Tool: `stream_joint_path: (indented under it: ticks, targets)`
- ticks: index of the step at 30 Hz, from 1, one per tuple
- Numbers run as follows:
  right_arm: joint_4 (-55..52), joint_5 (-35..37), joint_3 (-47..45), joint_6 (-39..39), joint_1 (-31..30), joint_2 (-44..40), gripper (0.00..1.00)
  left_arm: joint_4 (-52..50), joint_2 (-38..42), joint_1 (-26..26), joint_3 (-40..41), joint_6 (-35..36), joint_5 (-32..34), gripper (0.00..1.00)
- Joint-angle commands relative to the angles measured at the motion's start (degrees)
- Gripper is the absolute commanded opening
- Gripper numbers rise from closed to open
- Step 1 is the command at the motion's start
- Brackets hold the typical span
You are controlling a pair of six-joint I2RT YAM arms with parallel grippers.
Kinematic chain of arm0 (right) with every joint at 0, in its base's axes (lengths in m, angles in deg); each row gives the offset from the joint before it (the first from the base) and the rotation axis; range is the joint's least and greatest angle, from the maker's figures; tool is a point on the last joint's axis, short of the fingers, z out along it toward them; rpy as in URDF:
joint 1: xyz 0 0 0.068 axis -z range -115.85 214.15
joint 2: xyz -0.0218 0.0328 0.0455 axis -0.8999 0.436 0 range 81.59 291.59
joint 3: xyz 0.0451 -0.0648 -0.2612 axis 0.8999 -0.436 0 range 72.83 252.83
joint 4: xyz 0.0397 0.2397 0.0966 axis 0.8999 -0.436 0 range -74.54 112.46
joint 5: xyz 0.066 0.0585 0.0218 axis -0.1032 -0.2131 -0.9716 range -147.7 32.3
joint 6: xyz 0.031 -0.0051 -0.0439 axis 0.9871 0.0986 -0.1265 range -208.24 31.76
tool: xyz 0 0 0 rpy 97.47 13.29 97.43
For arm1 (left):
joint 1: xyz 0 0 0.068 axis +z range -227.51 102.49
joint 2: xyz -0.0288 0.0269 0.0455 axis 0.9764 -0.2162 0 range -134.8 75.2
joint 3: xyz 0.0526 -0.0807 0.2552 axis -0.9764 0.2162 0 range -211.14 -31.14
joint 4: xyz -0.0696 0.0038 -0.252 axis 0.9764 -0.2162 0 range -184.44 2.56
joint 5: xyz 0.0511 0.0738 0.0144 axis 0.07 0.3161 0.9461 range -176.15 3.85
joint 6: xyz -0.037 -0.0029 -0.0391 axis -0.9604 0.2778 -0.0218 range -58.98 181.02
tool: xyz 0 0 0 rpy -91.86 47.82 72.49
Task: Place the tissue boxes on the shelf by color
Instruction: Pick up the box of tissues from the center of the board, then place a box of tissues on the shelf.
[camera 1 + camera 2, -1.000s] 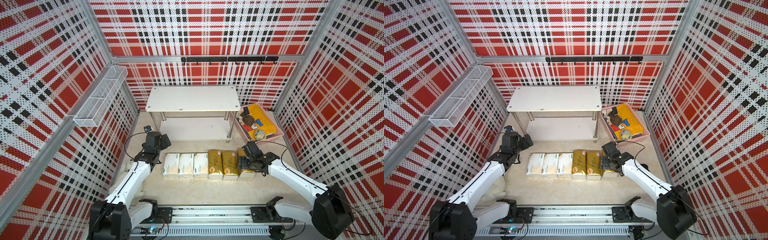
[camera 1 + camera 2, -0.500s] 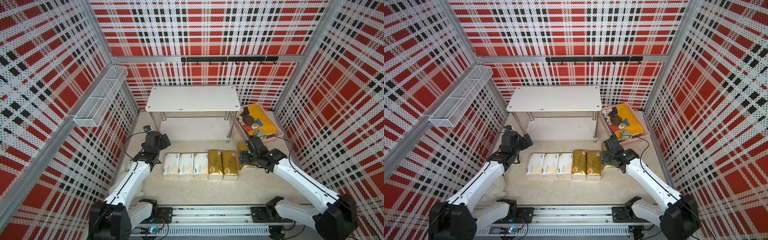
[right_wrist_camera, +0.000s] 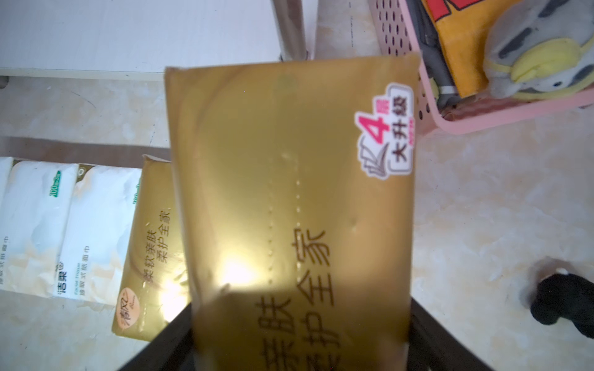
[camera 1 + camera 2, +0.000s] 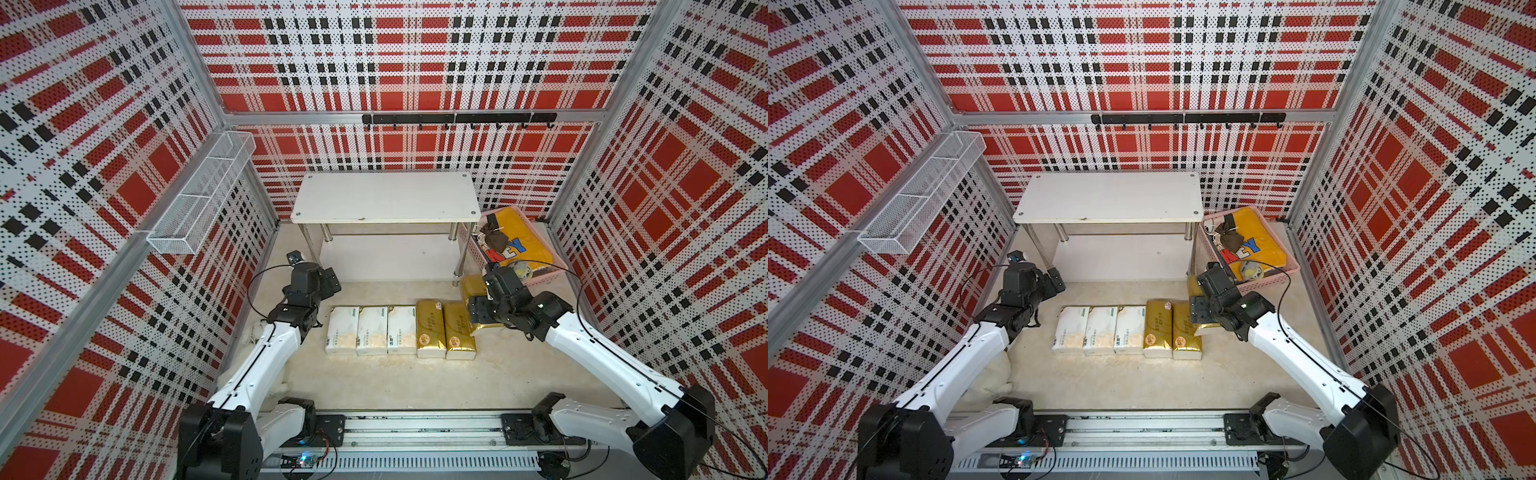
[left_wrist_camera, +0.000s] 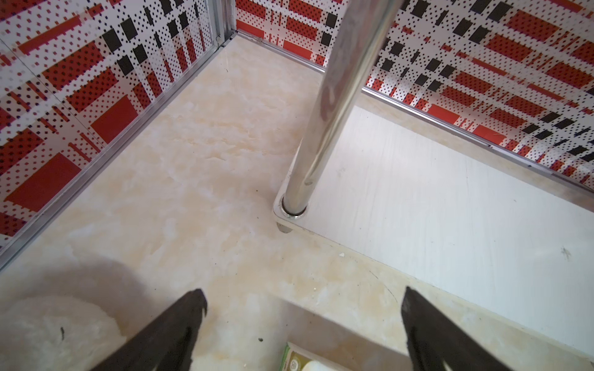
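My right gripper is shut on a gold tissue box, held above the floor just before the shelf's right front leg. On the floor lie three white tissue boxes in a row, with two gold ones beside them. The shelf stands at the back, both white boards bare; its lower board and a chrome leg show in the left wrist view. My left gripper hangs open, holding nothing, near the shelf's left front leg.
A pink basket with a yellow cloth and a plush stands right of the shelf, close behind the held box. A white wire basket hangs on the left wall. A white plush lies under my left arm.
My right gripper has lifted the rightmost gold box out of the floor row and carried it back toward the shelf. The left arm has not moved.
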Motion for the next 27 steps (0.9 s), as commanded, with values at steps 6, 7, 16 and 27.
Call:
stream_joint_path:
  ticks: [6,7,16,27]
  targets:
    - [1.5,0.53,4.76,0.02,-2.14,6.41,0.83,-1.59,0.12,0.15,-2.8,0.63,1.24,0.99]
    - [1.5,0.53,5.32,0.02,-2.14,7.28,0.83,-1.73,0.2,0.2,-2.87,0.59,1.24,0.99]
    - [11.71,-2.55,8.47,-1.57,-2.54,13.46,0.82,-1.87,0.92,0.28,-2.36,0.44,1.33,1.0]
    - [16.87,-2.5,13.45,-1.59,-2.61,20.88,0.82,-1.84,1.27,0.32,-2.12,0.13,1.38,1.0]
